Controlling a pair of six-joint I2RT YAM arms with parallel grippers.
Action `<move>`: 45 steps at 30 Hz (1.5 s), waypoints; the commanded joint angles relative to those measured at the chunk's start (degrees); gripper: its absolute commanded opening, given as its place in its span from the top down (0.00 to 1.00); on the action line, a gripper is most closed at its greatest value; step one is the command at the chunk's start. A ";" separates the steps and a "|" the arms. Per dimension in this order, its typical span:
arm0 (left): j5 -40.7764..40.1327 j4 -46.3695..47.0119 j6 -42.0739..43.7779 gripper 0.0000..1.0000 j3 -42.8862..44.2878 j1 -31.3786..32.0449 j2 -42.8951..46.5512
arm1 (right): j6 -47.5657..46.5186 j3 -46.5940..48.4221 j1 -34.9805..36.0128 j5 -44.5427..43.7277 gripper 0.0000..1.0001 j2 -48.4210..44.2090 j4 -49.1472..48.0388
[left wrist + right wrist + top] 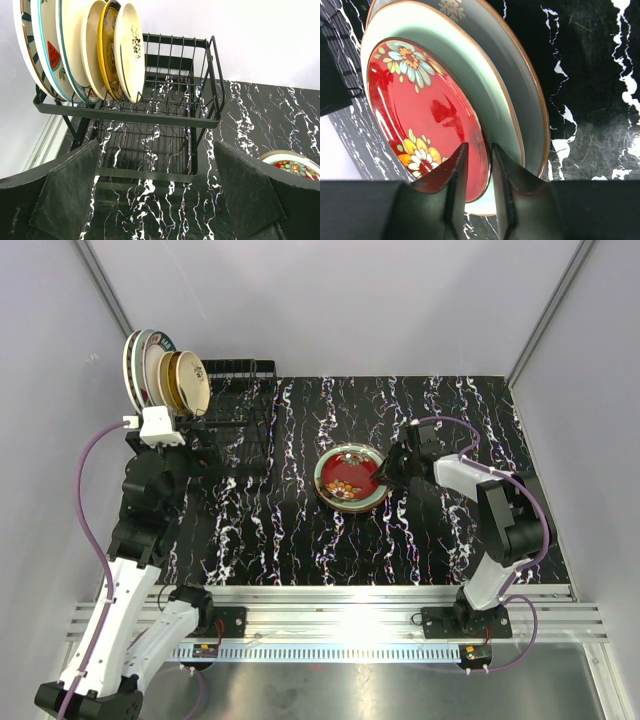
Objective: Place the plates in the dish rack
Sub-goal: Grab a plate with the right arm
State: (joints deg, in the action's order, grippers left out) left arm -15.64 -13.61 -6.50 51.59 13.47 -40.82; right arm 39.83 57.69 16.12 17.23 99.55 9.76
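The black, white-veined bench point(300, 540) carries a black wire dish rack point(200, 120) at its far left corner. A row of racked plates point(127, 50) stands upright and close together at the rack's left end: cream, yellow, teal-rimmed and one with a watermelon slice. The left arm reaches up beside that corner. Its left claw point(155, 200) is spread wide just before the rack's front, with the rack's lower wires in view between the fingers.

Well apart from the rack, near the bench's middle, lies a small red flowered plate point(350, 478) on a larger pale green one. In the right wrist view both sit on a wider grey-green plate point(520, 65) with a brown edge. The right claw point(477, 175) is at the red plate's right edge, drawn narrow and pinching the rim. One finger point(451, 187) is over the red face, the other outside the rim.
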 commanded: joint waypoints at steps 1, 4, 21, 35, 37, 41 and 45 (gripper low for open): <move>-1.50 3.15 0.09 0.01 -0.27 0.50 0.56 | 1.82 -1.44 -0.12 -0.97 0.69 1.70 -0.71; -1.41 3.15 0.09 0.01 -0.35 0.67 0.48 | 2.00 -1.88 -0.12 -1.15 0.77 1.79 -1.41; -0.54 3.32 -0.09 0.01 -0.70 2.08 0.21 | 9.29 -5.66 -0.21 1.49 1.00 -11.74 -6.06; 8.60 2.80 -5.97 0.01 0.00 2.96 -4.26 | 12.63 -14.36 -0.12 3.33 1.00 -23.77 -13.54; 12.46 2.80 -7.47 0.01 0.35 3.05 -5.58 | 12.72 -15.50 -0.21 3.42 1.00 -25.45 -14.24; 20.63 4.11 -10.28 0.01 0.44 2.96 -9.62 | 12.55 -18.31 -0.21 4.29 1.00 -30.28 -14.77; 33.44 4.99 -13.18 0.01 1.23 3.05 -15.07 | 11.15 -19.46 -0.21 8.24 1.00 -33.45 -15.82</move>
State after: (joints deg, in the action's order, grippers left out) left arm 5.13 -12.56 -16.14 51.00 16.25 -53.04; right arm 50.89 37.91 16.12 20.60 69.58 1.08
